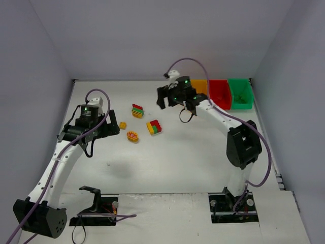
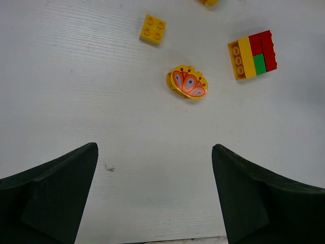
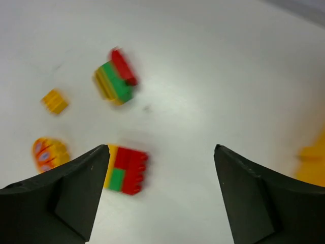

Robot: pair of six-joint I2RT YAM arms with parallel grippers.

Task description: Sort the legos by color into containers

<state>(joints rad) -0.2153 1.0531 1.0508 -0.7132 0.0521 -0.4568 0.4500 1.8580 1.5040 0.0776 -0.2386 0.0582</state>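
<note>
Four groups of legos lie mid-table: a red-green-yellow stack (image 1: 137, 110), a second mixed stack (image 1: 154, 127), a small yellow brick (image 1: 123, 125) and a rounded yellow piece with a butterfly print (image 1: 132, 136). My left gripper (image 1: 112, 128) hovers open just left of the yellow brick (image 2: 153, 29), with the butterfly piece (image 2: 187, 83) and a stack (image 2: 252, 55) ahead of it. My right gripper (image 1: 175, 104) hangs open and empty above the table, right of the stacks (image 3: 116, 77) (image 3: 126, 170). The red bin (image 1: 220, 94) and green bin (image 1: 239, 94) stand at the back right. The yellow-orange bin (image 1: 199, 86) is partly hidden behind the right arm.
Grey walls close in the table on the left, back and right. The right arm's purple cable (image 1: 203, 63) loops above the bins. A yellow blur (image 3: 312, 162) at the right edge of the right wrist view is the yellow-orange bin.
</note>
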